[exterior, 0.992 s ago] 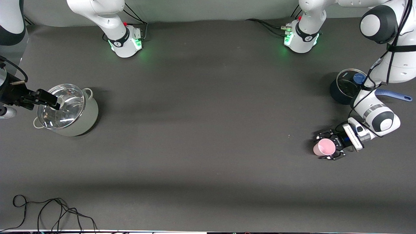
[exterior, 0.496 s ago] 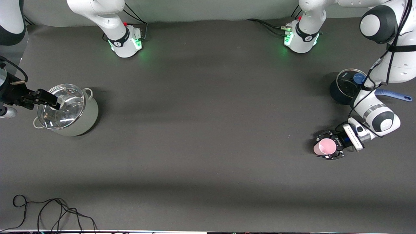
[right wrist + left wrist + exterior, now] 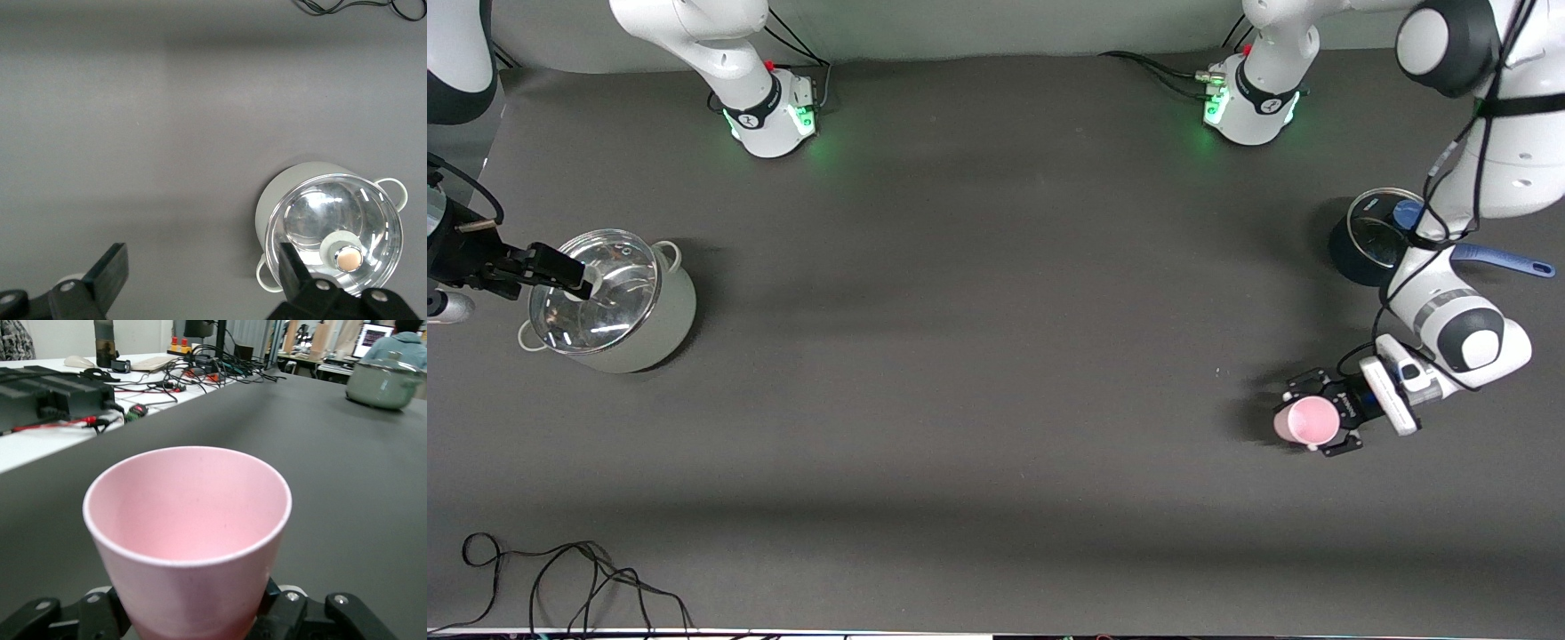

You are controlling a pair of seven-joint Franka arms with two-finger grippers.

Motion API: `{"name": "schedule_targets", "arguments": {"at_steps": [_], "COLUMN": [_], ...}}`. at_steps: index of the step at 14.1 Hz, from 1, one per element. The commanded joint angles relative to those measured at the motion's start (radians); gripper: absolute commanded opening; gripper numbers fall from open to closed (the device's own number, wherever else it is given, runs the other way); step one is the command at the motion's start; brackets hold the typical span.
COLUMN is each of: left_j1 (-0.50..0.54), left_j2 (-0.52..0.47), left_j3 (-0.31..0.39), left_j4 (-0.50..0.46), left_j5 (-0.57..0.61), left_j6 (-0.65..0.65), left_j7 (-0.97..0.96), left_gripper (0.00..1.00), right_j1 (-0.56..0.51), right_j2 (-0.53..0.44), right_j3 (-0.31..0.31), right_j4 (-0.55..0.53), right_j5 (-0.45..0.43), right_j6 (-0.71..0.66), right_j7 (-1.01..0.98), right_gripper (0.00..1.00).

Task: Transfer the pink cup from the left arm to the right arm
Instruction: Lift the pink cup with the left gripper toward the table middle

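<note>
The pink cup (image 3: 1304,420) is a small pale-pink tumbler, upright with its mouth up. My left gripper (image 3: 1309,418) is shut on its lower body and holds it just above the table near the left arm's end. In the left wrist view the cup (image 3: 190,533) fills the middle, with the left gripper (image 3: 193,617) clamped on both sides of its base. My right gripper (image 3: 572,277) is open and empty, hanging over the edge of the pale green pot; its jaws stand wide apart in the right wrist view (image 3: 200,273).
A pale green pot with a glass lid (image 3: 614,307) stands at the right arm's end and shows in the right wrist view (image 3: 333,230). A dark pot (image 3: 1368,238) with a blue handle sits at the left arm's end. Loose cables (image 3: 560,578) lie at the near corner.
My left gripper, shut on the pink cup, has shifted slightly toward the front camera and risen; the cup's shadow now lies apart from it. The right arm has not moved.
</note>
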Motion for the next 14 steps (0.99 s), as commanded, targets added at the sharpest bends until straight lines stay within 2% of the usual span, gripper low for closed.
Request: {"name": "schedule_targets", "arguments": {"at_steps": [1, 3, 5, 6, 8, 11, 13, 14], "left_j1": [-0.081, -0.105, -0.110, -0.109, -0.109, -0.107, -0.107, -0.103], "left_j2": [-0.142, -0.214, -0.277, -0.300, -0.339, -0.345, -0.345, -0.348], "left_j3": [-0.040, -0.132, -0.268, -0.342, -0.469, -0.676, -0.790, -0.836], "left_j4": [-0.113, -0.163, -0.216, -0.231, -0.245, -0.222, -0.198, -0.193], "left_j5": [-0.069, -0.156, -0.244, -0.282, -0.361, -0.456, -0.476, -0.476], "left_j6": [0.141, 0.259, 0.407, 0.480, 0.604, 0.791, 0.895, 0.923], "left_j7": [-0.096, -0.124, -0.130, -0.132, -0.138, -0.144, -0.148, -0.155], "left_gripper": [0.43, 0.41, 0.41, 0.41, 0.41, 0.39, 0.39, 0.39], "right_j1": [-0.003, -0.003, -0.001, -0.001, -0.001, 0.005, 0.008, 0.008], "right_j2": [-0.003, -0.001, -0.003, -0.003, -0.003, 0.006, 0.006, 0.008], "right_j3": [-0.001, -0.001, -0.001, -0.001, -0.001, 0.002, 0.002, 0.002], "right_j4": [0.017, 0.014, 0.018, 0.022, 0.032, 0.060, 0.060, 0.061], "right_j5": [-0.002, 0.000, 0.004, 0.033, 0.108, 0.219, 0.286, 0.347], "right_j6": [-0.035, -0.035, -0.038, -0.038, -0.038, -0.047, -0.052, -0.050], "right_j7": [-0.026, -0.032, -0.012, 0.027, 0.254, 0.579, 0.761, 0.899], "right_gripper": [1.00, 1.00, 0.99, 0.98, 0.98, 0.98, 0.98, 0.98]}}
